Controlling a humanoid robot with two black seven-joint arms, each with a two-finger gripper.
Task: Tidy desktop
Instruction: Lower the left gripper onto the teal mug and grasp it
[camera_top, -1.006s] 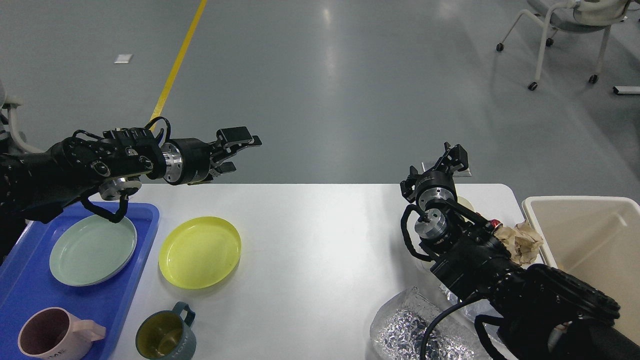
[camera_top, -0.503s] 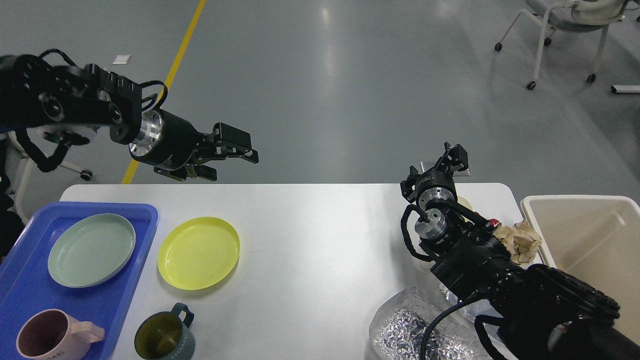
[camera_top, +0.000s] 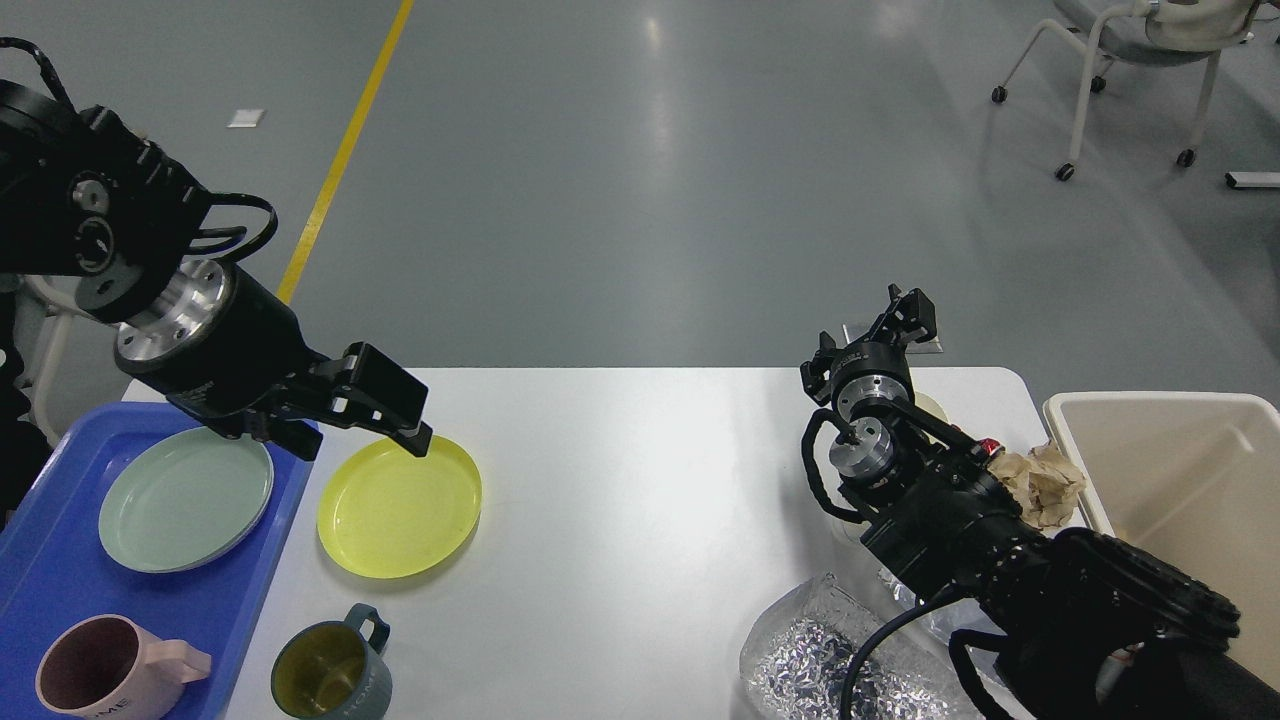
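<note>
The white desktop (camera_top: 640, 480) spans the view. A yellow plate (camera_top: 400, 505) lies on it left of centre, with a grey-green mug (camera_top: 330, 675) in front of it. My left gripper (camera_top: 365, 442) hangs open and empty over the plate's far left rim. My right gripper (camera_top: 905, 312) points away over the desktop's far right edge, seen small and end-on. Crumpled brown paper (camera_top: 1045, 485) and a crinkled foil wrapper (camera_top: 830, 670) lie beside my right arm.
A blue tray (camera_top: 50, 560) at the left holds a pale green plate (camera_top: 185, 498) and a pink mug (camera_top: 110, 680). A beige bin (camera_top: 1180, 480) stands off the desktop's right end. A wheeled chair (camera_top: 1120, 60) stands far back right.
My left arm swung up and toward me, bringing its gripper from above the far table edge to above the yellow plate. My right arm has not moved.
</note>
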